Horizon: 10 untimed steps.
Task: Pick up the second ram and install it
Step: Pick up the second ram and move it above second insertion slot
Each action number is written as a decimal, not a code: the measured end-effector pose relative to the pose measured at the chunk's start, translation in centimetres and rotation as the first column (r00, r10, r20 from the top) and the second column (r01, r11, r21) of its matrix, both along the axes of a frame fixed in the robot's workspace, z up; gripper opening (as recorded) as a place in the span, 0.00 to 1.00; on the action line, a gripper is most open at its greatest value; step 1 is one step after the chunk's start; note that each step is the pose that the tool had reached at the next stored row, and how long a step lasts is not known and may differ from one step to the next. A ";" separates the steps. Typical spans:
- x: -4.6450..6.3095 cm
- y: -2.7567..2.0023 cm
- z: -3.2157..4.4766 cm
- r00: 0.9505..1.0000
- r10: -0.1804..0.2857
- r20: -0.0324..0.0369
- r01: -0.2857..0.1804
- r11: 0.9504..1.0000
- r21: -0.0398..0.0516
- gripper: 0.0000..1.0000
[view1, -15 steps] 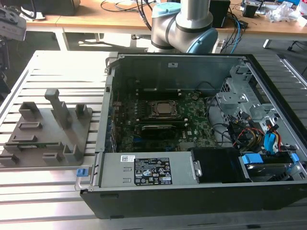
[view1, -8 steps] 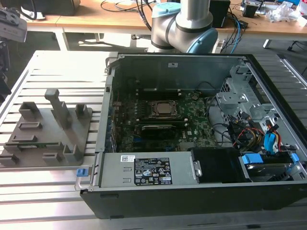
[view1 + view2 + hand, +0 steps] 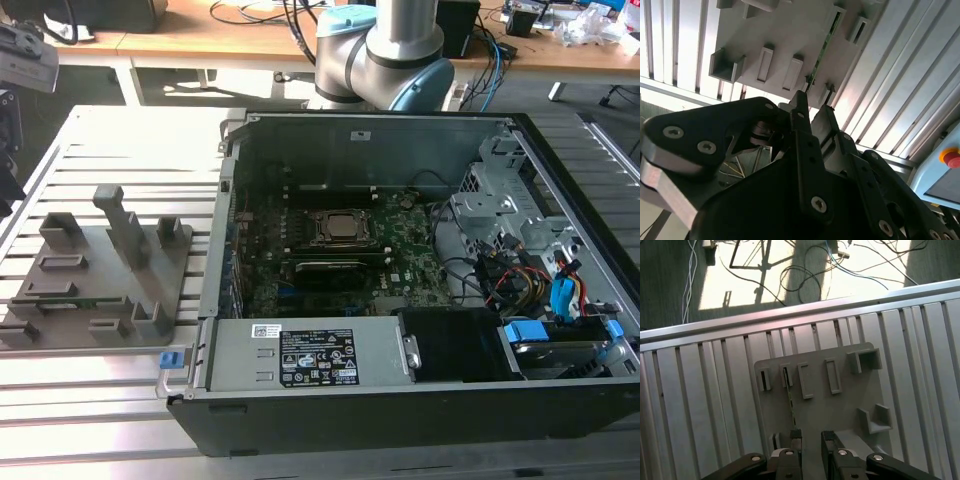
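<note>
**Open pincer poised at the end of the second ram in its tray**

Exterior view: an open computer case [image 3: 300, 365] lies on a slatted metal table [image 3: 120, 140], with the robot arm [image 3: 385, 45] rising behind it. On the board inside, the square CPU socket [image 3: 340, 228] sits near the middle, and a black oblong module [image 3: 335, 268] lies just beside it on the side nearer the camera. Beside the case, toward the exterior view's left, a grey holder tray [image 3: 180, 250] with upright posts and slots rests on the table. A thin green strip, the second ram [image 3: 88, 301], lies in a slot at the tray's near side, well apart from the case.

Second wrist view: the black gripper [image 3: 813, 102] points at the edge of the tray [image 3: 790, 25]. Its two fingers [image 3: 801, 107] stand a small way apart with nothing between them. The second ram [image 3: 824, 45] stands on edge in the tray. Its near end comes just up to the tip of one finger; whether they touch I cannot tell. A red button [image 3: 952, 157] on a pale blue box shows beyond the table [image 3: 890, 75].

First wrist view: looking down on the tray [image 3: 850, 395], the second ram [image 3: 791, 405] runs as a thin line from one of the row of slots toward the gripper [image 3: 811, 437]. It lines up with one fingertip rather than with the gap, so the parted fingers grasp nothing. The tray lies on the table [image 3: 705, 390]; cables trail over the sunlit floor [image 3: 740, 285] past the table's edge.
</note>
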State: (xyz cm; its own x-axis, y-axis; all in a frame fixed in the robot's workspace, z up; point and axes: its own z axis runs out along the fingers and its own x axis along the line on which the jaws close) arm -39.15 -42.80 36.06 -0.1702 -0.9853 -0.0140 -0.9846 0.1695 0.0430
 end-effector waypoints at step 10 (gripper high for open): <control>0.0 0.00 -0.42 1.000 0.002 0.000 -0.002 1.000 0.000 0.30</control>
State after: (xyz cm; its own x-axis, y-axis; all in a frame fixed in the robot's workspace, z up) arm -39.15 -42.80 35.64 -0.1678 -0.9857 -0.0140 -0.9850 0.1670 0.0429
